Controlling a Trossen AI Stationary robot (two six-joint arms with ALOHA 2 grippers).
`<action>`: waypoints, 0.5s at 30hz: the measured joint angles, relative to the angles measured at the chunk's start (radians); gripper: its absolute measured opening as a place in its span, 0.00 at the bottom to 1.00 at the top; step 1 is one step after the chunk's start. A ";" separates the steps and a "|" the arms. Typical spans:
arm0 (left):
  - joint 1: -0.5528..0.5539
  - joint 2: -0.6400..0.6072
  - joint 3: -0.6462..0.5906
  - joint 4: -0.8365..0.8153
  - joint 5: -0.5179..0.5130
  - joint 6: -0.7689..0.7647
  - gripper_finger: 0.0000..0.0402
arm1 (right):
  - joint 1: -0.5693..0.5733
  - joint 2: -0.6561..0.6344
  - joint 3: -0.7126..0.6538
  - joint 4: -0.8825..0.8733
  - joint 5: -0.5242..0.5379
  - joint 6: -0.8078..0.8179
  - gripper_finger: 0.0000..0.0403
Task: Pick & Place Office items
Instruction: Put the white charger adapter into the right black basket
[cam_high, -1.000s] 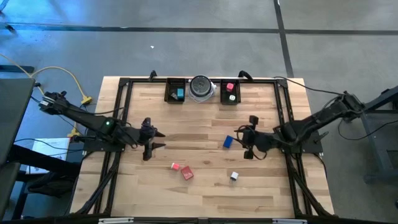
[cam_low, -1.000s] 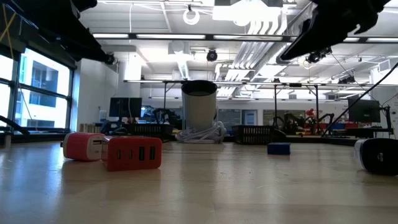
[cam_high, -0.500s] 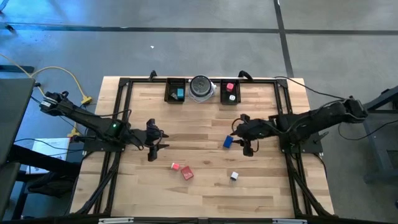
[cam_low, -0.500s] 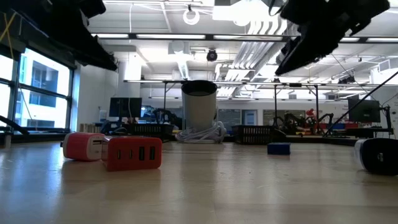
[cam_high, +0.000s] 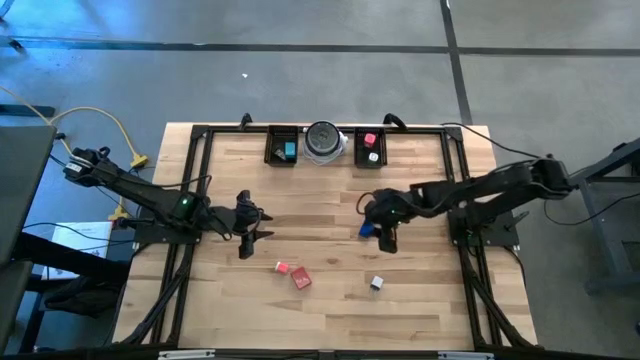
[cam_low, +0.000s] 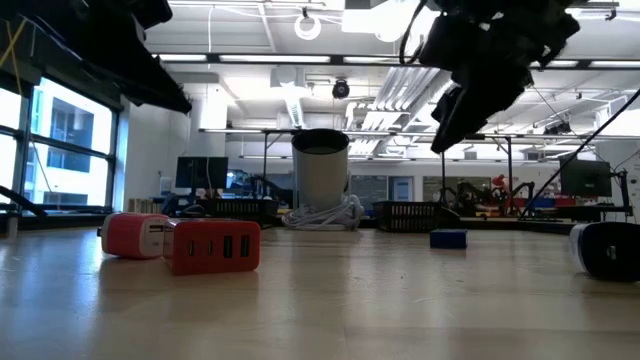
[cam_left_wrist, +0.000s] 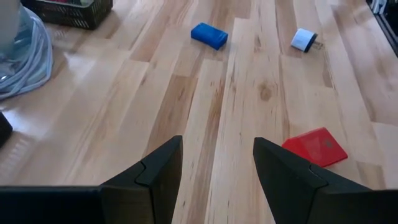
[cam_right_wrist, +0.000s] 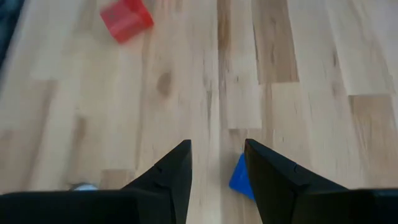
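Because the right gripper (cam_high: 383, 232) hangs with its fingers spread, slightly beside the blue block (cam_right_wrist: 240, 177), one finger may push it away.

Arms: I have two. My right gripper (cam_high: 384, 232) is open. My left gripper (cam_high: 247, 232) is open too.
Blue blocks: two, one (cam_high: 367, 229) just beside my right gripper and a lighter one in the left tray.
Red blocks: three, one small (cam_high: 282, 267) and one bigger (cam_high: 301, 280) near my left gripper, and one in the right tray.
White blocks: two, one (cam_high: 377, 283) near my right gripper and one in the right tray.
Black trays: two, a left tray (cam_high: 282, 146) and a right tray (cam_high: 370, 147), far from both grippers.
Tall round containers: one (cam_high: 324, 141), between the trays.
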 joint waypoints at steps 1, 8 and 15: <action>0.000 0.000 0.000 -0.001 0.000 0.000 0.48 | -0.012 0.001 0.005 0.003 -0.027 0.015 0.33; 0.000 0.000 0.000 -0.001 0.001 0.000 0.48 | -0.072 0.003 0.006 0.001 -0.163 0.085 0.38; 0.000 0.000 0.000 -0.005 0.001 0.000 0.48 | -0.073 0.003 0.006 -0.005 -0.179 0.113 0.50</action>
